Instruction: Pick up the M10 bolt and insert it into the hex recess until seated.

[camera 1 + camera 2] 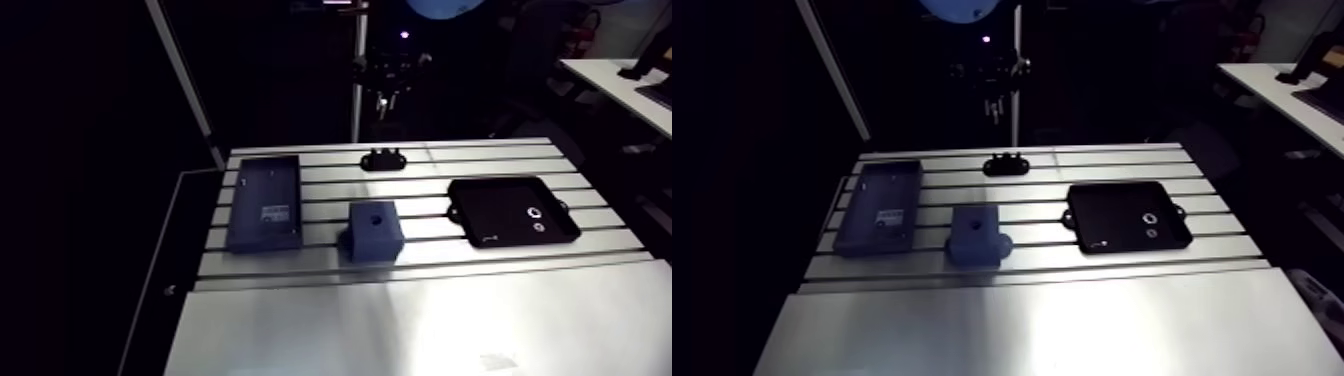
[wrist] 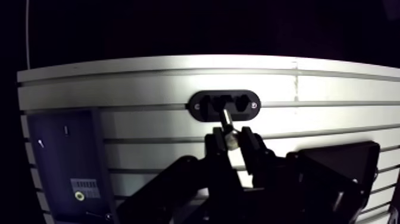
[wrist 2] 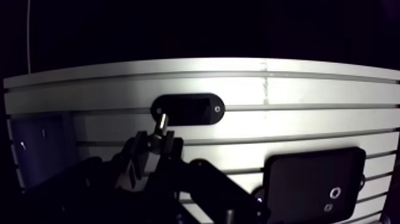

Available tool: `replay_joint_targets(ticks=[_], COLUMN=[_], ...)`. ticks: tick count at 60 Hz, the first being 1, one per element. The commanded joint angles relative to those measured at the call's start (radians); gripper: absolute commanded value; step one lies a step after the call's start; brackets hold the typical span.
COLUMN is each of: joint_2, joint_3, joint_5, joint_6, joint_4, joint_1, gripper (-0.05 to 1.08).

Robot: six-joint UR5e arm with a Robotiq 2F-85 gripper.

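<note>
the claw [image 2: 232, 140] is pinched to a narrow gap on the bolt [image 2: 227, 118], whose tip is still in the air short of the black oval holder [image 2: 205, 106] just ahead of the fingers, a holder that in the arm view lies at twelve o'clock from the blue block [image 1: 375, 232], with the black tray [image 1: 500, 210] at three and the blue box [image 1: 265, 203] at nine.

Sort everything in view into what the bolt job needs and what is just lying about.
Job in hand:
M10 bolt, gripped in the end effector
black oval fixture with the recesses

Lying about:
long blue tray
blue block
black tray, with two small rings in it
</note>
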Motion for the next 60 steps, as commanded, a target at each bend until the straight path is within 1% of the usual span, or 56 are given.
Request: replay_joint_targets(ticks=[1,2,3,4,5,7,8,9,10,11,12,13,14,15,18,23,24,30,35,40,45,54,60], joint_2=[-0.064,-0.070,-0.070,-0.076,-0.076,-0.089,-0.089,-0.091,-0.091,-0.091,-0.091,-0.091,-0.091,-0.091,-0.093,-0.094,-0.094,-0.096,-0.099,-0.123,-0.133,-0.137,-0.155], joint_3=[-0.034,-0.043,-0.043,-0.051,-0.051,-0.072,-0.072,-0.082,-0.082,-0.094,-0.094,-0.105,-0.105,-0.113,-0.120,-0.131,-0.132,-0.123,-0.118,-0.105,-0.095,-0.083,-0.056], joint_5=[-0.003,-0.005,-0.005,-0.006,-0.006,-0.005,-0.005,-0.005,-0.005,-0.005,-0.005,-0.005,-0.005,-0.006,-0.006,-0.014,-0.019,-0.029,-0.029,-0.029,-0.029,-0.029,-0.029], joint_6=[-0.057,-0.067,-0.067,-0.077,-0.077,-0.101,-0.101,-0.118,-0.118,-0.136,-0.136,-0.154,-0.154,-0.174,-0.192,-0.250,-0.272,-0.329,-0.363,-0.427,-0.483,-0.498,-0.515], joint_4=[0.153,0.182,0.182,0.212,0.212,0.286,0.286,0.322,0.322,0.360,0.360,0.394,0.394,0.425,0.451,0.508,0.523,0.546,0.547,0.548,0.546,0.536,0.534], joint_1=[0.000,0.000,0.000,0.000,0.000,0.003,0.003,0.004,0.004,0.005,0.005,0.006,0.006,0.006,0.007,0.010,0.011,0.011,0.013,0.024,0.028,0.032,0.045], gripper=[0.78,0.78,0.78,0.78,0.78,0.78,0.78,0.78,0.78,0.78,0.78,0.78,0.78,0.78,0.78,0.78,0.78,0.78,0.78,0.78,0.78,0.78,0.78])
